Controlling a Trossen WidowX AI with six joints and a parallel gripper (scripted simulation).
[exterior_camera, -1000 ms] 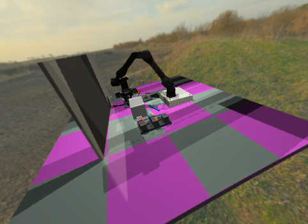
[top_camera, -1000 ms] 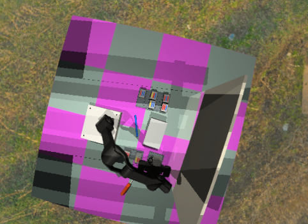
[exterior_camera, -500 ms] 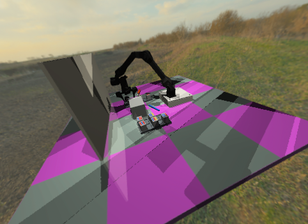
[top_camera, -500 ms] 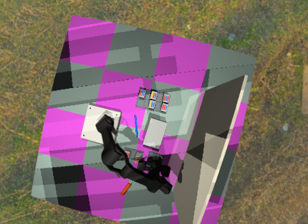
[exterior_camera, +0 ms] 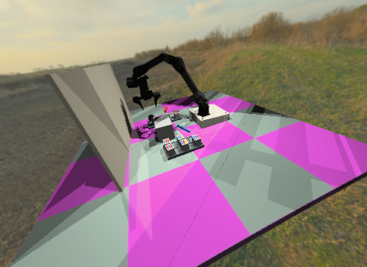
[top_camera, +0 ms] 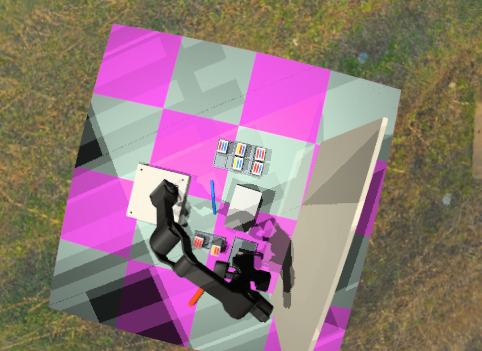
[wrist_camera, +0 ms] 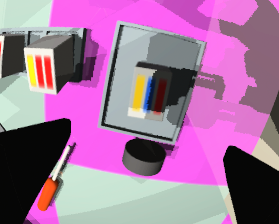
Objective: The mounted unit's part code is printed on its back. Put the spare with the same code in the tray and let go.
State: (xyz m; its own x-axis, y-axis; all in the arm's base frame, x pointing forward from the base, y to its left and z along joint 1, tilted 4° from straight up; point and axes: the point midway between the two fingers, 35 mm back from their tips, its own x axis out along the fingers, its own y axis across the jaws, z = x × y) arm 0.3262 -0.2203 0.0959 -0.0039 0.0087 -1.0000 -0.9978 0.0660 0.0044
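The top view looks straight down from high up, taking in the whole checkered surface and grass around it. The exterior view stands low and far off one corner, facing the arm across the surface. The wrist view looks down, close over the tray, which the top view shares.
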